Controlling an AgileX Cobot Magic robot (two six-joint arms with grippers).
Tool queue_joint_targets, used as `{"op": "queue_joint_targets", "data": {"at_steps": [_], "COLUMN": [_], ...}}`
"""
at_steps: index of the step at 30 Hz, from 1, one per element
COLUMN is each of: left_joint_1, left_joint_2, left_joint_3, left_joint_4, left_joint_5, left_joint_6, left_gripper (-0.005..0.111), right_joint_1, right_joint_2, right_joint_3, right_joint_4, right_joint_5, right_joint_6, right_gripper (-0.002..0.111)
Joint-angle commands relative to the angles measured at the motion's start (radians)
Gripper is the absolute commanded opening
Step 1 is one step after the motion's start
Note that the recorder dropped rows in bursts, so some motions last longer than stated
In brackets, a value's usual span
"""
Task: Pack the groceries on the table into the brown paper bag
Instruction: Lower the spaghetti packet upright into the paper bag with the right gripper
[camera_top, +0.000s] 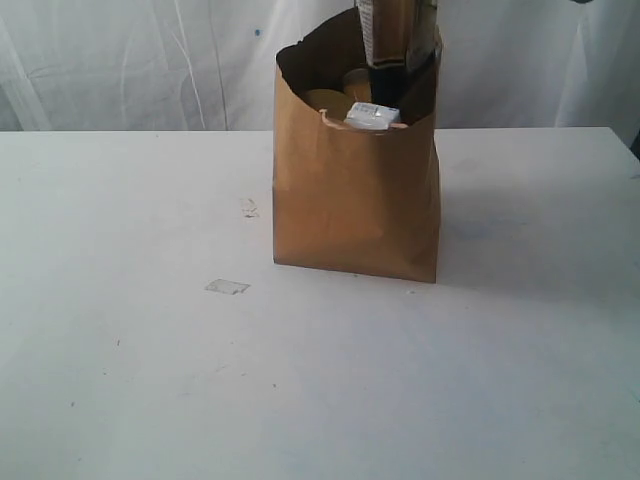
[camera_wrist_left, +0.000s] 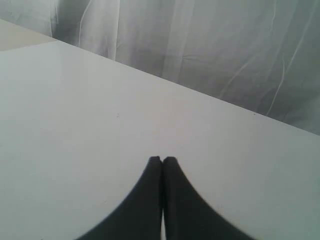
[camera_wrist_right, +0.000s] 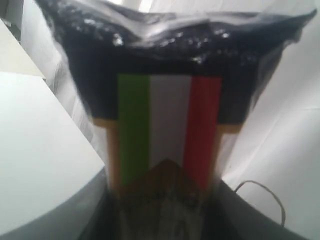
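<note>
The brown paper bag stands upright and open in the middle of the white table. The long spaghetti packet hangs upright with its lower end inside the bag's mouth at the back right. Its top runs out of the exterior view. My right gripper is shut on this packet, whose green, white and red stripes fill the wrist view. A small white-blue carton and a yellow item show inside the bag. My left gripper is shut and empty above bare table.
A white curtain hangs behind the table. A small clear scrap and a faint mark lie on the table left of the bag. A thin cable loop shows beside the right gripper.
</note>
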Motion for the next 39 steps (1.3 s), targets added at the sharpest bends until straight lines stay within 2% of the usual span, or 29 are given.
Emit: {"op": "queue_joint_targets", "data": {"at_steps": [1,4,12,19,25,29,35,38,39], "left_joint_1": [0.003,0.003,0.003,0.003,0.003,0.003,0.003,0.003,0.003], "left_joint_2": [-0.004,-0.004,-0.004,-0.004,-0.004,-0.004,-0.004,-0.004,-0.004], "left_joint_3": [0.004,0.004,0.004,0.004,0.004,0.004,0.004,0.004,0.004], "left_joint_4": [0.008,0.008,0.008,0.008,0.008,0.008,0.008,0.008,0.008], "left_joint_5": [0.000,0.000,0.000,0.000,0.000,0.000,0.000,0.000,0.000], "left_joint_6": [-0.002,-0.002,-0.002,-0.002,-0.002,-0.002,-0.002,-0.002,-0.002], "left_gripper": [0.000,0.000,0.000,0.000,0.000,0.000,0.000,0.000,0.000], "right_joint_1": [0.000,0.000,0.000,0.000,0.000,0.000,0.000,0.000,0.000], "right_joint_2": [0.034,0.085,0.201,0.210,0.212,0.240,0.247,0.248,0.248], "right_joint_3": [-0.025,-0.060,-0.120,-0.120,-0.120,-0.118,-0.118,-0.118,-0.118], "right_joint_4": [0.050,-0.034,-0.045,-0.045,-0.045,-0.053,-0.076,-0.157,-0.217], "right_joint_5": [-0.066,-0.058,-0.070,-0.215,-0.006,-0.131,-0.132,-0.088,-0.073], "right_joint_6": [-0.031,-0.031,-0.031,-0.027,0.029,0.157,0.192,0.242,0.269], "right_gripper": [0.000,0.000,0.000,0.000,0.000,0.000,0.000,0.007,0.015]}}
